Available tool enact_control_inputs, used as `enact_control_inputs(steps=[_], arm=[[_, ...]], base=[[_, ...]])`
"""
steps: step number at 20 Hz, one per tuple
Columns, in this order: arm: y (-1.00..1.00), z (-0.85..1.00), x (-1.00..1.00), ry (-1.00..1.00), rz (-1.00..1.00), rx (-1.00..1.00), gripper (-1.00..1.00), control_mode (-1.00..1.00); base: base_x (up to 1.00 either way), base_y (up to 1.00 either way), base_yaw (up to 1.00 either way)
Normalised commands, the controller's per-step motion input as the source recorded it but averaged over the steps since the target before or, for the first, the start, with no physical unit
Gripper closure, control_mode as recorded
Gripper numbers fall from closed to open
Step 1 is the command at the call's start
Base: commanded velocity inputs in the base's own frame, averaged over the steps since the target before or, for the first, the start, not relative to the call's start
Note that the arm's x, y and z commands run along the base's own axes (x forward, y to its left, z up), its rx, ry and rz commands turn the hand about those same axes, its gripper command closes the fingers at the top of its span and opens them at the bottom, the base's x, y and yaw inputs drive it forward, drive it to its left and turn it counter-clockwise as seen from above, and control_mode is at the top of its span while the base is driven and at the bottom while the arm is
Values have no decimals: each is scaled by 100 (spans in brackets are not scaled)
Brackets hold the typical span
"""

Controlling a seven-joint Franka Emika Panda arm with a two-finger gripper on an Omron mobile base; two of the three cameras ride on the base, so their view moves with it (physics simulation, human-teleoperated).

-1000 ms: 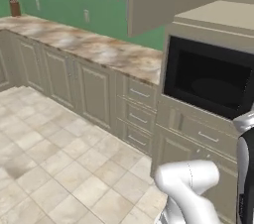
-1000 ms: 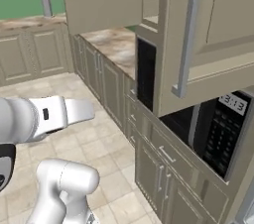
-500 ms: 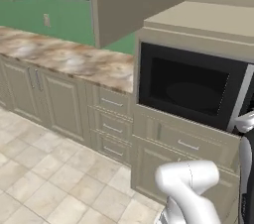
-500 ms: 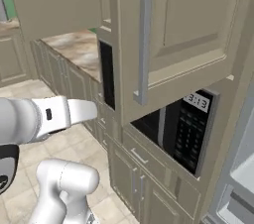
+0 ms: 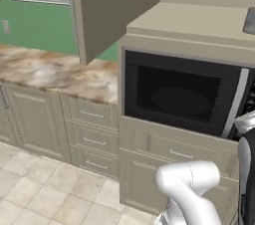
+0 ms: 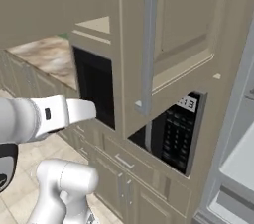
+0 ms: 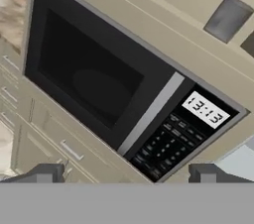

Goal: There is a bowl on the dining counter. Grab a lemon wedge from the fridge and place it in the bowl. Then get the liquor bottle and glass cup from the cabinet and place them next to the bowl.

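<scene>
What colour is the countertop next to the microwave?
The countertop is marbled beige and brown with whitish patches, seen best in the left base view beside the black microwave.

A marbled counter runs left of the built-in microwave, above cream drawers.

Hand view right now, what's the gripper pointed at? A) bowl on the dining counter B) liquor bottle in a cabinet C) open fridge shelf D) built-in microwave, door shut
D: the hand view faces the microwave with its dark door closed, its lit clock display and keypad beside the door, and the open gripper empty at the bottom edge.
</scene>
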Motion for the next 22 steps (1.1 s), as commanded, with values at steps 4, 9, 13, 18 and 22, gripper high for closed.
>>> enact_control_inputs(steps=[4, 9, 13, 18, 22], arm=[[0, 0, 0, 0, 0, 0, -100, 100], [0, 0, 0, 0, 0, 0, -100, 100], [0, 0, 0, 0, 0, 0, -100, 100], [0, 0, 0, 0, 0, 0, -100, 100], [0, 0, 0, 0, 0, 0, -100, 100]], base=[[34, 5, -41], [22, 34, -41], [34, 47, -29], [49, 20, -16], [43, -5, -2]])
